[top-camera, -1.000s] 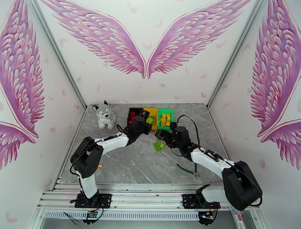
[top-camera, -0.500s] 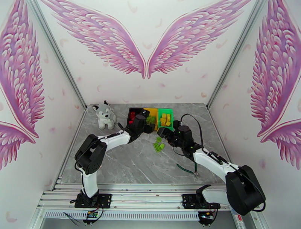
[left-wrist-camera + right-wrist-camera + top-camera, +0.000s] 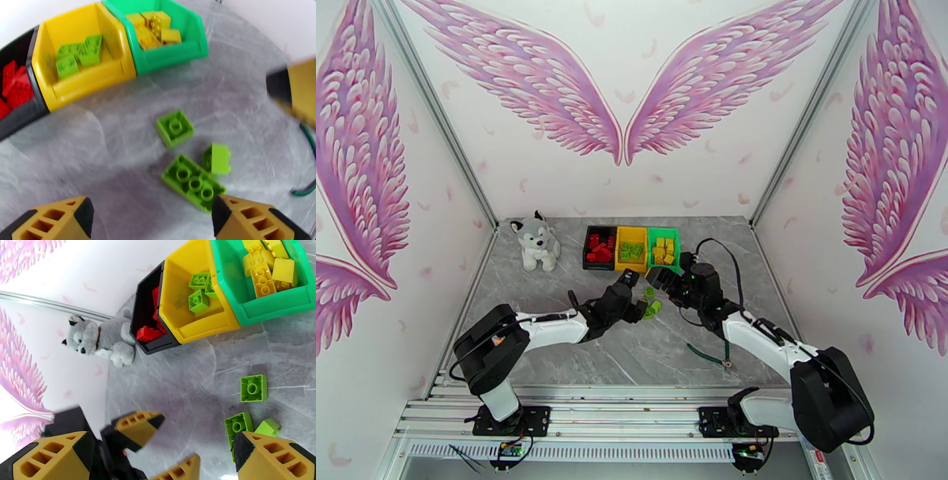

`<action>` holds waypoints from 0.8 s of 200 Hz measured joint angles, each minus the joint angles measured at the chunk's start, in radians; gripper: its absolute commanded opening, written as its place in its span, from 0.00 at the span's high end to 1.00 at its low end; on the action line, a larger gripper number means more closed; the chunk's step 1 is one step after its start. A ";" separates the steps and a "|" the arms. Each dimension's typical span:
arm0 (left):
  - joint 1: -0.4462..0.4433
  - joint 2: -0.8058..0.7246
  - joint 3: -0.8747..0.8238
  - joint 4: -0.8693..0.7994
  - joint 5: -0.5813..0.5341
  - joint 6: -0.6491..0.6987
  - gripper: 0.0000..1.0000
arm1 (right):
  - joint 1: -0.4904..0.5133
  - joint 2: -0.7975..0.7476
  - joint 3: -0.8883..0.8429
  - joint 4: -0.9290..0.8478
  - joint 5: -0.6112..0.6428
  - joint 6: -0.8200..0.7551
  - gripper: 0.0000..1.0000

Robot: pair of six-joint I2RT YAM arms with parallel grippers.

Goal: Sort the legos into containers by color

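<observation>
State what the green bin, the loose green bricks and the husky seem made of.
Green bin: likely hard moulded plastic, smooth, with a slight sheen on its walls. Loose green bricks: plastic too, smooth, crisp moulded edges. Husky: plush fabric, fuzzy grey-white pile.

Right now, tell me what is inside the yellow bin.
Several green bricks lie in the yellow bin. Its near wall hides the floor just behind it.
</observation>
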 measured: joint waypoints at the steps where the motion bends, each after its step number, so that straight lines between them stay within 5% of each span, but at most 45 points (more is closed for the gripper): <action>1: -0.002 0.000 -0.003 0.000 -0.001 -0.002 0.14 | 0.000 0.000 0.000 0.000 0.000 0.000 0.01; 90: -0.185 0.171 -0.012 0.076 -0.140 -0.188 0.13 | -0.003 -0.090 -0.032 -0.019 0.027 0.000 0.01; 160: -0.200 0.285 0.129 0.048 -0.273 -0.302 0.17 | -0.029 -0.094 -0.038 -0.020 0.026 0.001 0.01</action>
